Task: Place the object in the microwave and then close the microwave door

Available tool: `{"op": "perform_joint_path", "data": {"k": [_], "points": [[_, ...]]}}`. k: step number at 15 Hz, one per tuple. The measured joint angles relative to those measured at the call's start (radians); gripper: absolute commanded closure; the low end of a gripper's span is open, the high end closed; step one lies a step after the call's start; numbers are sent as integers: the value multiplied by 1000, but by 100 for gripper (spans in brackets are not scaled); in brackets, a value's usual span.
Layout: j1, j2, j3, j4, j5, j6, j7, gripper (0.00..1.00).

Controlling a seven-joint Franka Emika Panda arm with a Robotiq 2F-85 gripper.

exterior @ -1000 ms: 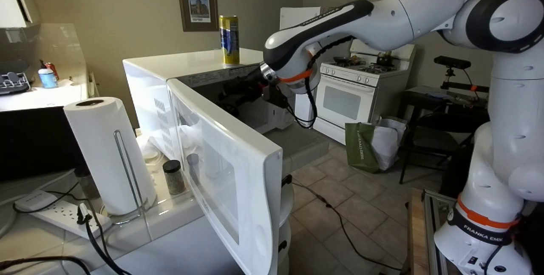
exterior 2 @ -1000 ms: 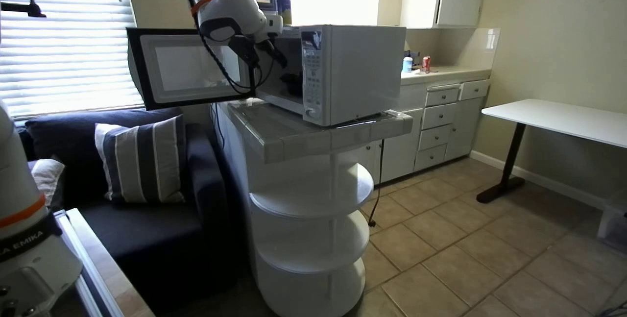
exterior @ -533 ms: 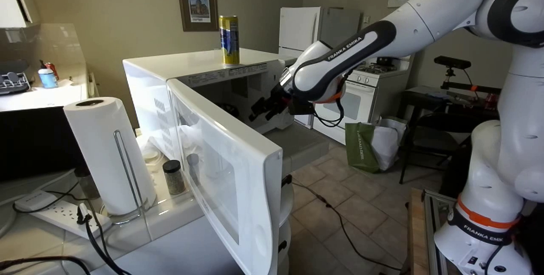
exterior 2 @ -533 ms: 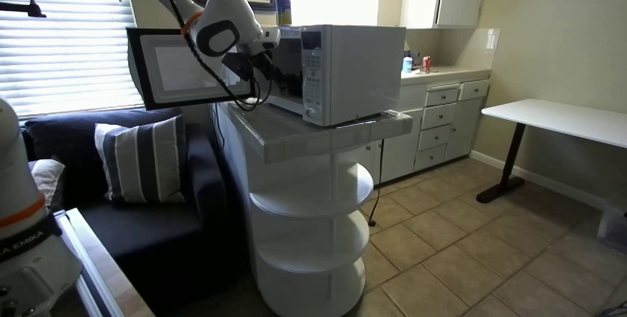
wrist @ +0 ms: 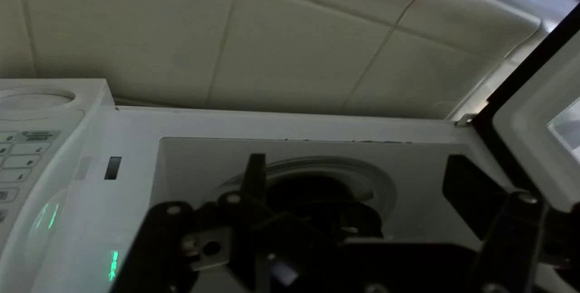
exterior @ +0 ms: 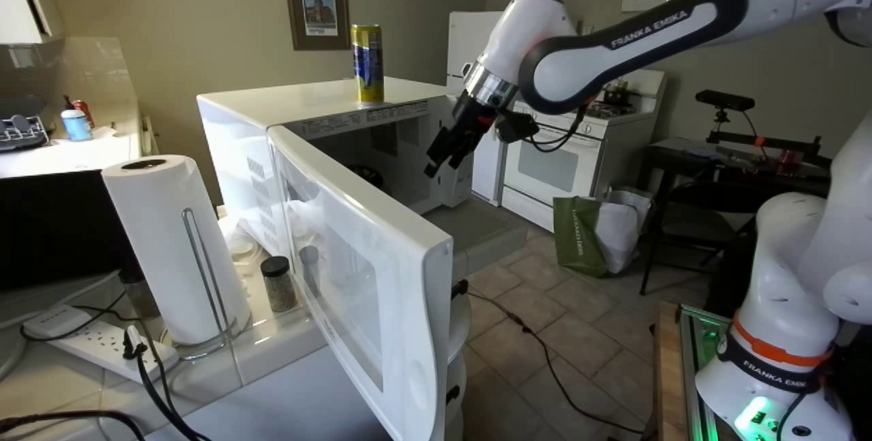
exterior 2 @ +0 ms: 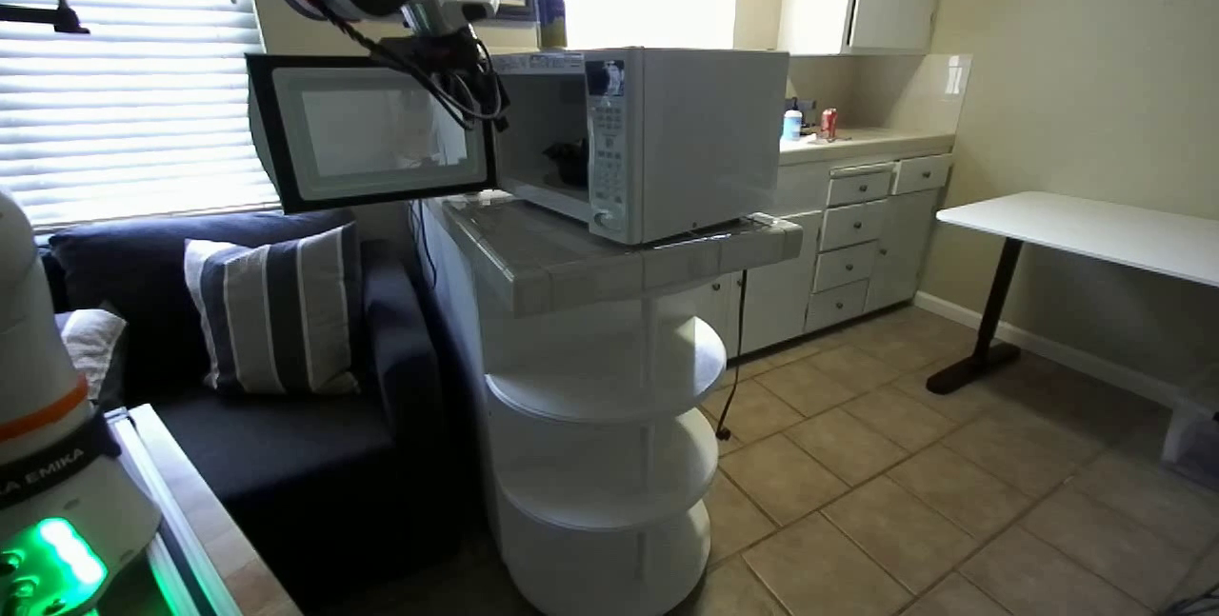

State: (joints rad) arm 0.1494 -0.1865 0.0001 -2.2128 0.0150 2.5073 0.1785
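Observation:
The white microwave stands on a tiled counter; it also shows in an exterior view. Its door is swung wide open, and its inner face shows in an exterior view. A dark object, bowl-like in outline, sits inside on the turntable; it also shows in the wrist view, partly hidden by the fingers. My gripper is outside the cavity, in front of the opening near the control panel side, pointing down. In the wrist view the gripper has its fingers wide apart with nothing between them.
A tall yellow and blue can stands on top of the microwave. A paper towel roll, a spice jar and a power strip are on the counter behind the open door. The counter edge lies below the microwave.
My gripper has drawn back out of the microwave and tilted downward. The dark object stays inside. The door has not moved. The base light has turned green.

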Motion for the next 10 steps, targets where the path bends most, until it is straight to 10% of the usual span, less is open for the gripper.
{"op": "perform_joint_path", "data": {"k": [1,4,10], "points": [[2,-37,22,15,-19,-83,11,25],[7,-120,99,76,-19,-271,15,42],[70,-149,178,184,101,-228,-33,89]]}}
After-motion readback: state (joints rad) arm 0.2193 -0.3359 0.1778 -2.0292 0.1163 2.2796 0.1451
